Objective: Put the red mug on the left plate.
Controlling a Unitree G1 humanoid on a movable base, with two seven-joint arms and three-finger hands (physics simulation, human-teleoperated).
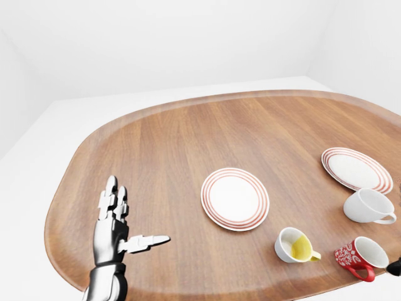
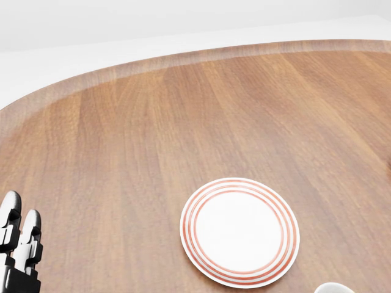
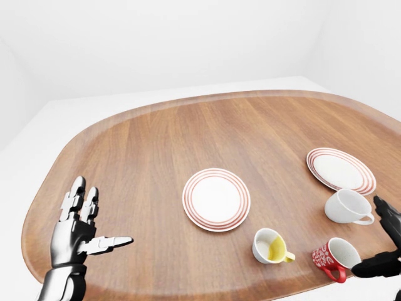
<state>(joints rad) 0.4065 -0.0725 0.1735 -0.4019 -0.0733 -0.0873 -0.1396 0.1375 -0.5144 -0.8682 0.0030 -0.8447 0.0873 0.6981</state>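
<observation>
The red mug (image 3: 334,258) stands upright near the table's bottom right edge, its white mouth facing up. The left plate (image 3: 216,198), white with red rings, sits at the table's middle; it also shows in the head view (image 2: 239,231). My right hand (image 3: 383,246) is open just right of the red mug, its dark fingers (image 3: 390,219) spread and not touching the mug. My left hand (image 3: 84,227) is open at the bottom left, far from the plate, fingers up and thumb out.
A second ringed plate (image 3: 340,170) sits at the right. A white mug (image 3: 346,207) stands upright below it. A white mug with yellow inside (image 3: 270,246) stands left of the red mug. The wooden table (image 3: 188,138) has a rounded rim.
</observation>
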